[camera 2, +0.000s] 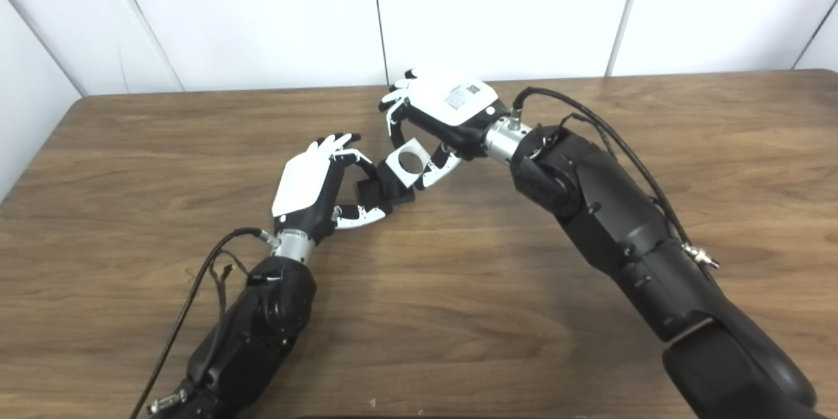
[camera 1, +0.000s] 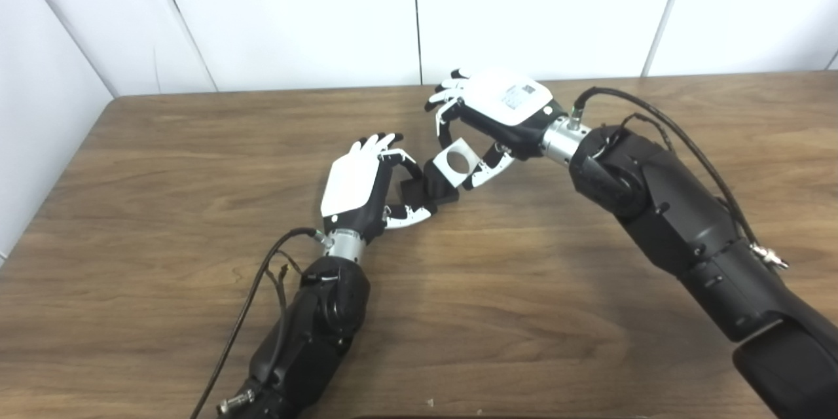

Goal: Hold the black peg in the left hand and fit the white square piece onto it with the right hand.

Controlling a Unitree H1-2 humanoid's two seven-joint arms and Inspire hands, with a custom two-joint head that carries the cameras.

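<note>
**Peg and square piece meet above the table**

Wooden table (camera 1: 196, 163) under white wall panels. The left hand (camera 1: 366, 186) grips the black peg (camera 1: 432, 186), its tip aimed right toward the white square piece (camera 1: 458, 160). The right hand (camera 1: 491, 118), bent down at the wrist, pinches that piece, round hole facing the camera, touching the peg's end.

A big brown wooden table (camera 1: 524, 314) with dark wavy lines in the wood fills most of the view, a tiny pale crumb (camera 1: 429, 401) lies on it near the front edge, and behind it stands a white wall (camera 1: 294, 13) made of panels with thin dark gaps between them
</note>
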